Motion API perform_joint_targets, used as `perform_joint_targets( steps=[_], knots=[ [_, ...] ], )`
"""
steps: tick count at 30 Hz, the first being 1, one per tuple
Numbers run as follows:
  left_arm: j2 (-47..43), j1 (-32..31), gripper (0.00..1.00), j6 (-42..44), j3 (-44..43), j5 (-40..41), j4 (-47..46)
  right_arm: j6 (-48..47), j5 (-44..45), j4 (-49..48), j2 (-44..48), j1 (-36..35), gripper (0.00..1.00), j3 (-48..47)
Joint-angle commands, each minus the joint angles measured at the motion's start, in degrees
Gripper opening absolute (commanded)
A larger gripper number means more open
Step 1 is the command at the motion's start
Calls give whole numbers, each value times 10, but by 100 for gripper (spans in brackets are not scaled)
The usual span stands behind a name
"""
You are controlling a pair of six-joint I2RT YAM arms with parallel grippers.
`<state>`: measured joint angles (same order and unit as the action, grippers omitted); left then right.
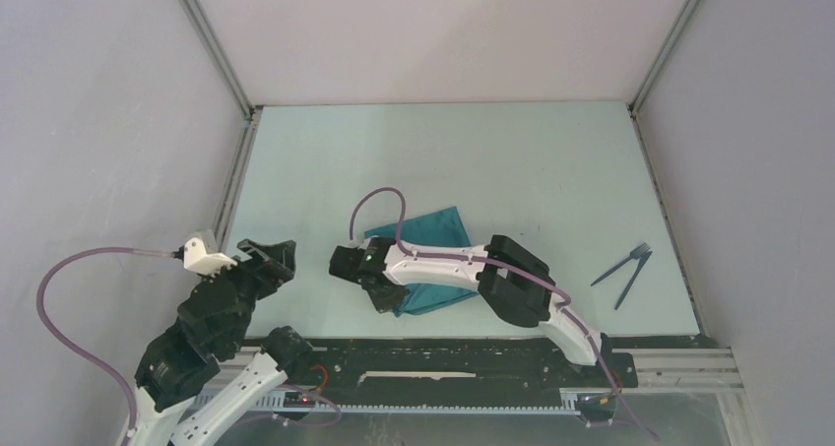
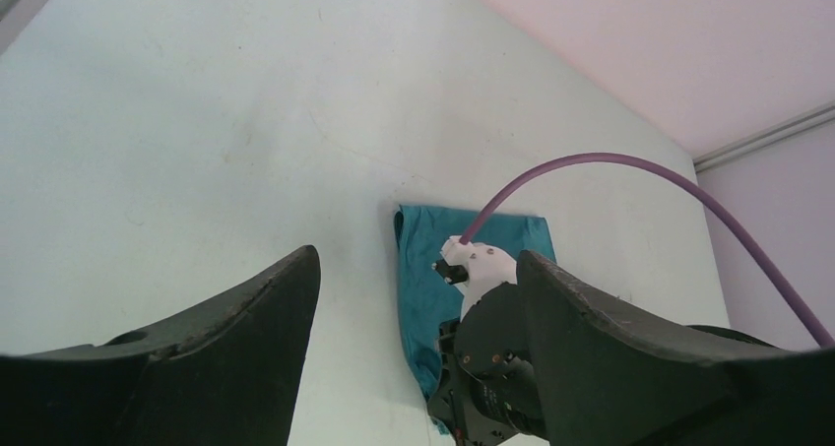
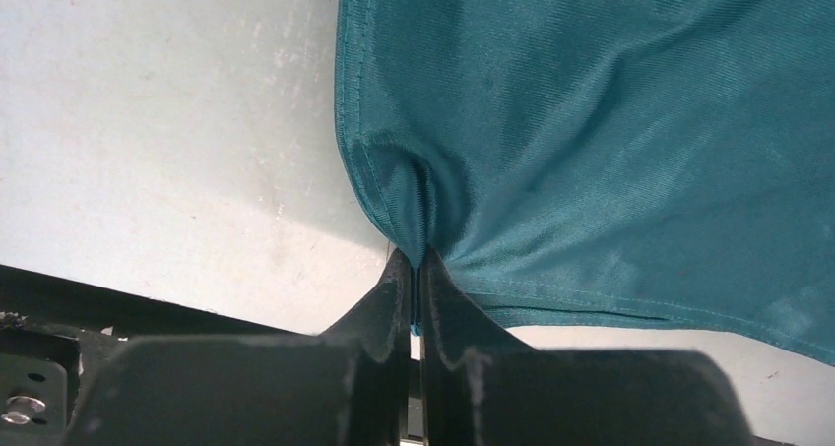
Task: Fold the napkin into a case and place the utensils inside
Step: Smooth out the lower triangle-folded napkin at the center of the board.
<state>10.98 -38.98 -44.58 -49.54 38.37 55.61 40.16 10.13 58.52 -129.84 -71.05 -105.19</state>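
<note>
The teal napkin [image 1: 425,254] lies folded on the pale table, partly under my right arm. My right gripper [image 3: 417,261] is shut on the napkin [image 3: 610,131], pinching its near corner so the cloth puckers at the fingertips. From above, that gripper [image 1: 379,298] sits at the cloth's near left end. The two dark utensils [image 1: 624,269] lie crossed at the far right of the table, apart from the cloth. My left gripper [image 2: 418,298] hangs open above the table's left side, nothing between its fingers, looking toward the napkin [image 2: 428,269].
A purple cable [image 1: 379,205] loops over the napkin from the right wrist. A black rail [image 1: 443,362] runs along the near table edge. Metal frame posts [image 1: 212,47] and grey walls bound the table on the left, right and back.
</note>
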Motion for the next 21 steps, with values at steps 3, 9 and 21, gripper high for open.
perform_joint_targets(
  steps=[3,9,21],
  knots=[
    [33,3,80,-13,20,-15,-25,-33,58,-109,59,7,0,95],
    [95,3,82,-71,65,-75,-70,-49,-77,-357,215,59,0,322],
    [255,206,84,-181,214,-450,-310,4,-294,-639,351,145,0,541]
  ],
)
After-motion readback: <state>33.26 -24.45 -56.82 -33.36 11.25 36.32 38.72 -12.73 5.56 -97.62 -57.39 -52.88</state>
